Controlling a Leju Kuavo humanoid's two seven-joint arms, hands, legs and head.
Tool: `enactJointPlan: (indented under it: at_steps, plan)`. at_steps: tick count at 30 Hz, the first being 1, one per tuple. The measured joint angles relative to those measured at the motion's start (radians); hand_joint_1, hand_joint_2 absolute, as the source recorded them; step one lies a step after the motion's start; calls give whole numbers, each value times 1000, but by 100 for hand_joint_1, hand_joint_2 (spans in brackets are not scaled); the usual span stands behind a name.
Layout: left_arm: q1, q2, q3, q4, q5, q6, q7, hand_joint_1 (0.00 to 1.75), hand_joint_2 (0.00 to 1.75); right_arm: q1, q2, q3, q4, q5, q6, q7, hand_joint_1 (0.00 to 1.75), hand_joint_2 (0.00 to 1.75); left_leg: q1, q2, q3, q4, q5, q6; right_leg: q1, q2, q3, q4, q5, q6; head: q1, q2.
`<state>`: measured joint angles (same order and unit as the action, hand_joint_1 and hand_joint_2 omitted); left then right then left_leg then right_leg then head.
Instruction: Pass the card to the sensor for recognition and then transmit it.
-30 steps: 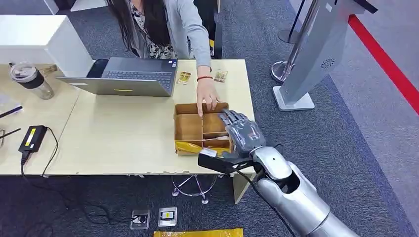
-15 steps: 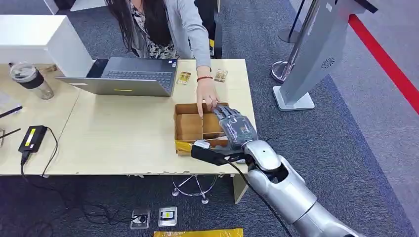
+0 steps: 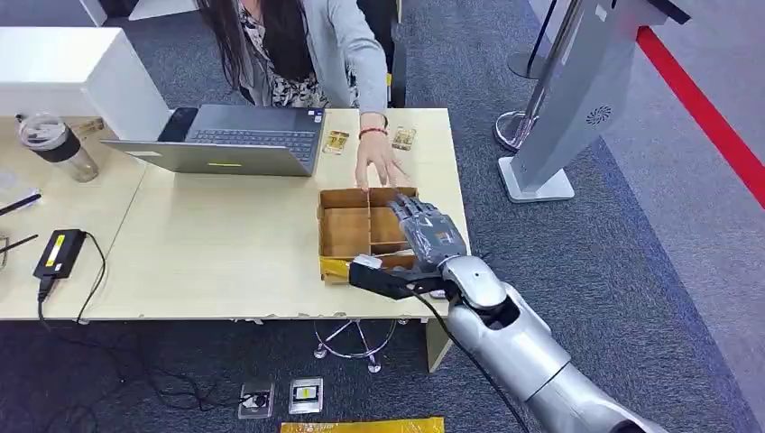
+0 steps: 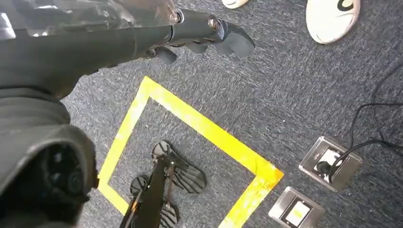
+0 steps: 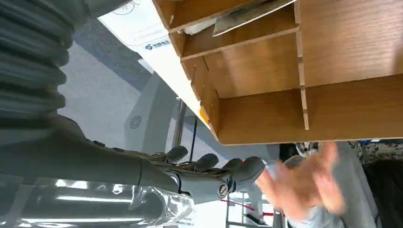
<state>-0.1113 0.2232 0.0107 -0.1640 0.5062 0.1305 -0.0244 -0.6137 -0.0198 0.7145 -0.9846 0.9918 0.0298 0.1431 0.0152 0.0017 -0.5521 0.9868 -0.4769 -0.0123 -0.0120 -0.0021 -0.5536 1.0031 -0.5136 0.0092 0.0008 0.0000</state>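
Observation:
A wooden box (image 3: 343, 233) with several compartments stands at the table's near right corner. My right hand (image 3: 426, 233) lies over its right side, fingers stretched out and holding nothing. The right wrist view shows this hand (image 5: 204, 175) beside the box (image 5: 266, 71), and a grey card (image 5: 247, 14) lies tilted in one compartment. A person's hand (image 3: 377, 167) hovers just beyond the box's far wall, blurred in the right wrist view (image 5: 299, 185). The grey sensor kiosk (image 3: 577, 90) stands on the floor to the right. My left hand (image 4: 190, 28) hangs above the carpet, fingers extended and holding nothing.
A laptop (image 3: 225, 140) sits at the table's far side in front of the seated person. Two small cards (image 3: 370, 140) lie beside it. A tumbler (image 3: 59, 144) and a black charger (image 3: 59, 253) occupy the left. Floor sockets (image 3: 280, 397) lie under the table.
My right hand has slid further over the box toward its middle. The person's hand has lifted off the box's far wall and drawn back.

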Motion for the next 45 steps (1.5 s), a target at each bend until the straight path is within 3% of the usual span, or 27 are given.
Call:
enactJointPlan:
  at_steps: [45]
  plan:
    - [1,20,-16,0,-7,-29,0,0,0,-55,33,-2,191,-1,-44,-35,0,175,0,0,0,0,0,0,0,0,0,0,0,0,0,0]
